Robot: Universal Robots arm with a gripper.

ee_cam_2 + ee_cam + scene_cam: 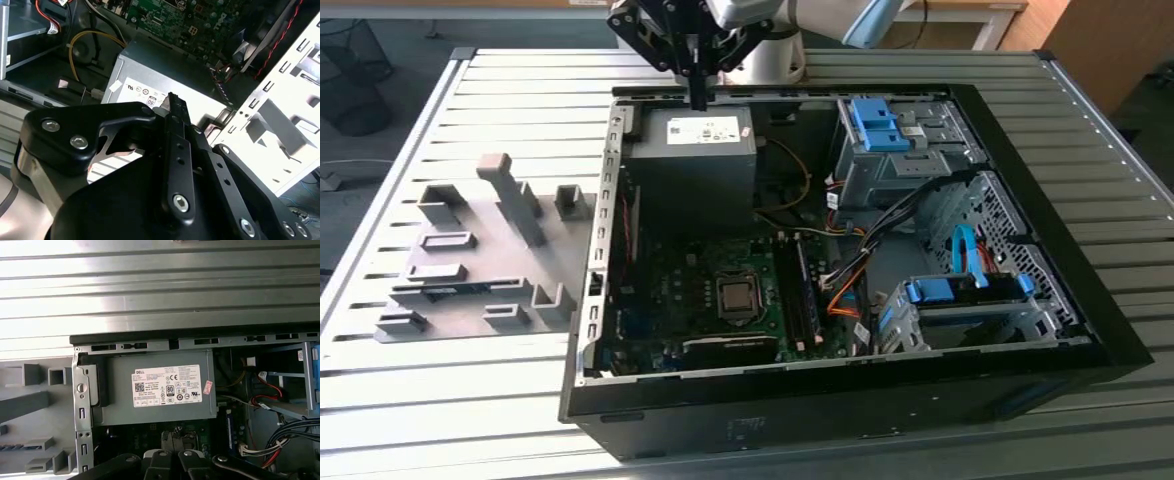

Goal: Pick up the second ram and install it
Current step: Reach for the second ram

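The second ram (454, 291) can't be seen in the grey fixture blocks (480, 250) on the table, at the exterior view's left of the open computer case (854, 380). My gripper (700, 98) hangs over the case's far edge, just above the grey power supply (694, 150). Its black fingers are pressed together with nothing between them; they also appear in both wrist views (172, 102) (172, 437), pointing at the power supply (160, 387). A dark green memory stick (801, 300) stands in the motherboard.
The case sits on a slatted metal table (480, 400). Inside are the motherboard (720, 300), blue drive brackets (874, 125) (961, 290) and bundles of orange, black and yellow cables (854, 270). The case's side wall (603, 230) stands between the fixture blocks and the motherboard.
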